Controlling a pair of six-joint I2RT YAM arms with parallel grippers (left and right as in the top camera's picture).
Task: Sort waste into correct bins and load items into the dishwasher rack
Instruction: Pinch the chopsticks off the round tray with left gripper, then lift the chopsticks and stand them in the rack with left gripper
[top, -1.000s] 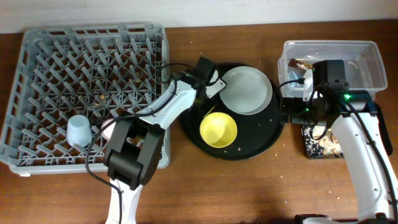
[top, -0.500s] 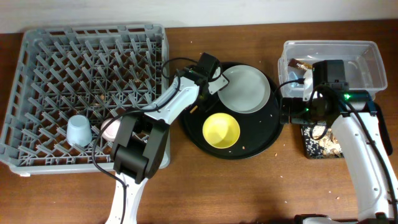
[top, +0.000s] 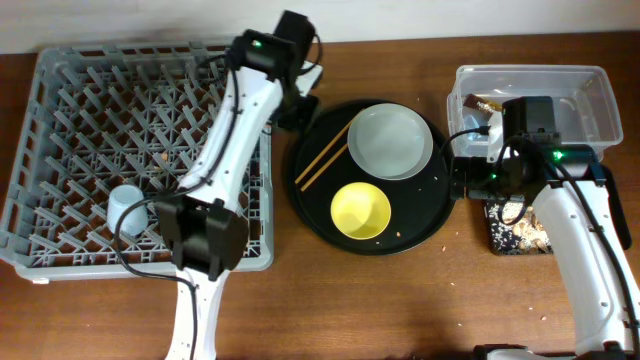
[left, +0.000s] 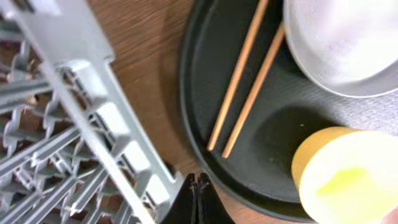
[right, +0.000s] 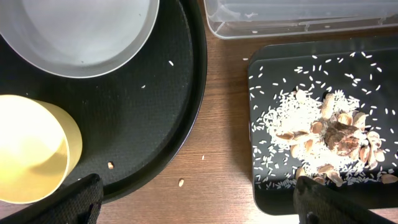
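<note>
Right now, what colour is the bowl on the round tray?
The bowl is yellow, with the colour showing most clearly in the overhead view.

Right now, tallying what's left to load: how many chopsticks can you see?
2 chopsticks, lying side by side on the round tray, left of the plate; none look hidden.

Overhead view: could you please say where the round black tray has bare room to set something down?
The widest bare patch is the right of the tray, bordered by the plate, the yellow bowl and the rim; only crumbs there. A narrower one lies between the chopsticks and the bowl. The upper half is crowded.
</note>
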